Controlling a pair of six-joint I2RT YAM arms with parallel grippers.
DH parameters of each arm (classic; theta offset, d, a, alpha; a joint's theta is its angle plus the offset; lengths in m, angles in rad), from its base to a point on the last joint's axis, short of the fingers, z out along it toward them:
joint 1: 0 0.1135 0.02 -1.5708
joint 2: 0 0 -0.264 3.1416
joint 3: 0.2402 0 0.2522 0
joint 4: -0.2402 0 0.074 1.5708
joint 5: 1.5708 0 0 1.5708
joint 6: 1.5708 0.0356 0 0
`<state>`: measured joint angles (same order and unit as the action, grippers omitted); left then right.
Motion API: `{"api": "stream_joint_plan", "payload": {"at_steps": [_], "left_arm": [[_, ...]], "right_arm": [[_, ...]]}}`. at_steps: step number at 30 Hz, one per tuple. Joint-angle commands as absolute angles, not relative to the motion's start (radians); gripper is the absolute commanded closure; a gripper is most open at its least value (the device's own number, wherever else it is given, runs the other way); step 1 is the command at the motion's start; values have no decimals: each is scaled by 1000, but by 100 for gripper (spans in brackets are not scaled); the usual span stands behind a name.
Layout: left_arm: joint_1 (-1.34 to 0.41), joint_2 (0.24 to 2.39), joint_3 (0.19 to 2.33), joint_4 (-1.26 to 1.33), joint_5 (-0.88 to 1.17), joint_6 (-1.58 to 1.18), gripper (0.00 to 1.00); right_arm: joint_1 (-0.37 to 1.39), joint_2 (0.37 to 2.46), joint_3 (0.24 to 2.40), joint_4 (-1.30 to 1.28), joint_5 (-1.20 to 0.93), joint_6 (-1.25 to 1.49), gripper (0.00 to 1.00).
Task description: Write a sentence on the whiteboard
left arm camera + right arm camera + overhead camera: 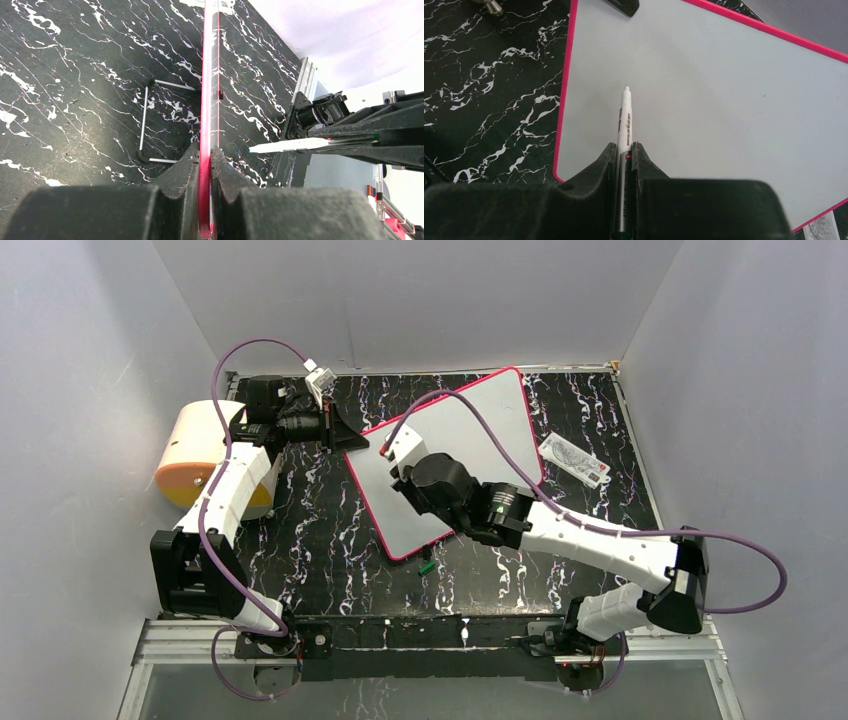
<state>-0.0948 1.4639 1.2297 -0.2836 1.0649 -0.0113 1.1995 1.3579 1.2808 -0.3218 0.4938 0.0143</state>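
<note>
The left arm reaches along the left side to the far end, and the left gripper point(205, 150) is clenched on the pink rim at the whiteboard's point(470, 430) left corner. The right arm stretches from the near right over the board. The right gripper point(624, 147) grasps a white marker point(626, 120), its tip just off the surface. The board's face shows plain white, and it sits skewed at the middle of the black marbled table point(320, 520).

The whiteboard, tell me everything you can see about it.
The whiteboard is a flat white rectangle with rounded corners and a thin pink-red rim, its face blank. It sits askew on the black marbled table, seemingly raised at its far-left edge, where the left tool is clamped on the rim. The right tool holds a marker whose tip points at the face, seemingly just off it.
</note>
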Motion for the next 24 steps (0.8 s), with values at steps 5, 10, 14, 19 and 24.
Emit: {"api": "stream_joint_plan", "payload": {"at_steps": [5, 10, 14, 19, 24], "left_arm": [[-104, 1447, 1193, -322, 1016, 28, 100], [-105, 1444, 1193, -323, 1020, 30, 100], [-104, 1444, 1192, -321, 1020, 30, 100], [-104, 1444, 1192, -320, 1021, 30, 100], [-104, 1444, 1189, -321, 1021, 26, 100]], "right_arm": [[1258, 1444, 1425, -349, 641, -33, 100], [1275, 1467, 1439, -317, 667, -43, 100], [1287, 1487, 1448, -301, 694, -52, 100], [1292, 1505, 1444, -284, 714, -56, 100], [1295, 1515, 1438, -252, 718, -64, 100]]}}
